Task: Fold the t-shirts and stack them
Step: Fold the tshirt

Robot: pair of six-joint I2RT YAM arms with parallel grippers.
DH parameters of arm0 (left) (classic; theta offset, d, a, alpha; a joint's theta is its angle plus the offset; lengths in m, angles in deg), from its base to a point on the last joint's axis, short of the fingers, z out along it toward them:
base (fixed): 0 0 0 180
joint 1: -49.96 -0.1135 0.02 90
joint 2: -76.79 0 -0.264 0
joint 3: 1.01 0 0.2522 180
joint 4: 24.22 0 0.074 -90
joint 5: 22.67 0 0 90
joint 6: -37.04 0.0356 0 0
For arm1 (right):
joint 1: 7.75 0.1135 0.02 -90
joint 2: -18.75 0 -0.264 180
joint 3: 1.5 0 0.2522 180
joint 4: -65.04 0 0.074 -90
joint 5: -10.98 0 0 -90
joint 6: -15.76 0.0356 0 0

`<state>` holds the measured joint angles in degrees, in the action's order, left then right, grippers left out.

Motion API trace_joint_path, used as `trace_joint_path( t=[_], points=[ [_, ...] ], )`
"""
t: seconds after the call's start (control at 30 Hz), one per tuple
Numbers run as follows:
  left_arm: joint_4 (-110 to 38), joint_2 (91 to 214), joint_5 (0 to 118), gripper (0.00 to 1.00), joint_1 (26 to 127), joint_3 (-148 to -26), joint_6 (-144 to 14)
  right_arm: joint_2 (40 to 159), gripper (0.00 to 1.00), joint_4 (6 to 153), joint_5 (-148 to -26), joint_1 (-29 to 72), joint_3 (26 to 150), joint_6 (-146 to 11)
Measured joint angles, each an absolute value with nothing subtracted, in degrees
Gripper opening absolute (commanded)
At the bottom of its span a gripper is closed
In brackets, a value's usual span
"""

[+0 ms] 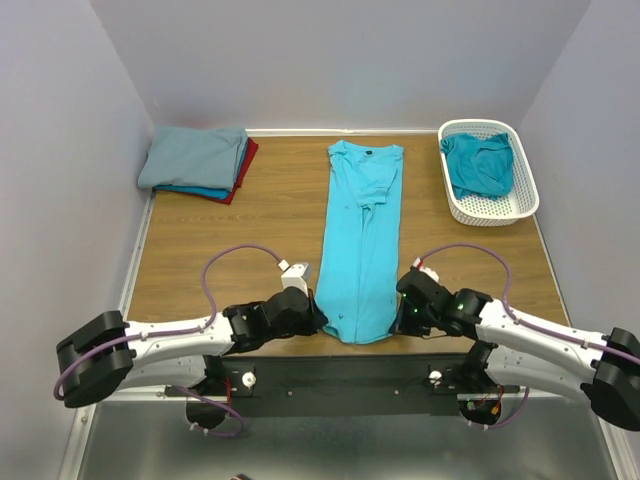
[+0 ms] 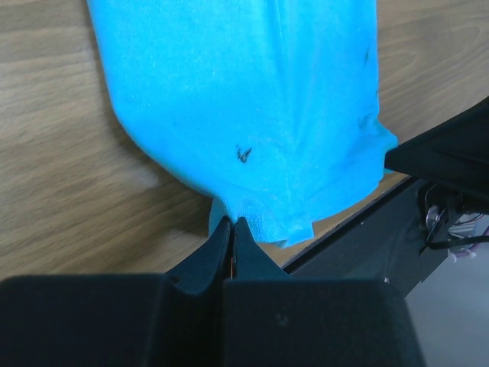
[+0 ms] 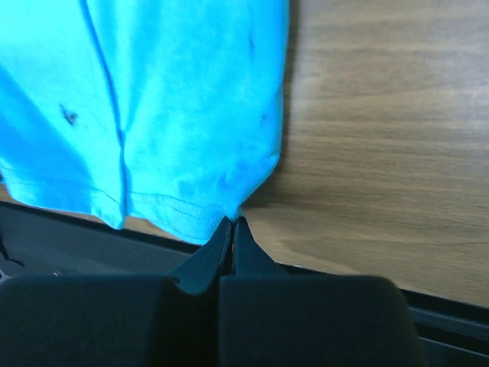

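So, your turquoise tee (image 1: 360,240) is lying in the middle of the table (image 1: 220,240), folded into one long narrow strip. The collar is at the far end and the hem sits right at the near edge. You're pinching both bottom corners. Your left gripper (image 2: 231,226) is clamped tight on the left hem corner, with a little pucker of cloth bunched at the tips. Your right gripper (image 3: 231,223) is closed on the right hem corner, fingers pressed together with no gap showing. Both sit low over the wood, one on each side of the strip. There are a few small dark specks on the fabric near the hem. Over in the far left corner is the folded pile: a grey-blue tee (image 1: 195,155) on top, with a blue tee (image 1: 205,190) and a red tee (image 1: 244,168) peeking out underneath. At far right, the white basket (image 1: 500,213) has a teal tee (image 1: 480,165) crumpled inside.
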<state>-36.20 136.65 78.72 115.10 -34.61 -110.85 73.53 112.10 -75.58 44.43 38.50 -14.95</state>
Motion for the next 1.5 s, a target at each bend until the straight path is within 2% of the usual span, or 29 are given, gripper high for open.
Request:
trace_joint_path(
  t=[0.47, 0.77, 1.5],
  points=[
    [-22.7, 146.2, 79.3, 0.0, 108.9, -36.7, -106.7, 84.9, 0.0, 111.8, -60.9, 44.1, 49.0, -19.8],
    [-16.3, 152.0, 79.5, 0.0, 104.7, -38.5, -104.2, 92.7, 0.0, 110.0, -53.7, 40.5, 55.0, -26.0],
    [-7.8, 168.7, 77.2, 0.0, 91.9, -52.6, -93.8, 110.2, 0.0, 97.3, -51.8, 25.1, 68.7, -41.6]
  ],
)
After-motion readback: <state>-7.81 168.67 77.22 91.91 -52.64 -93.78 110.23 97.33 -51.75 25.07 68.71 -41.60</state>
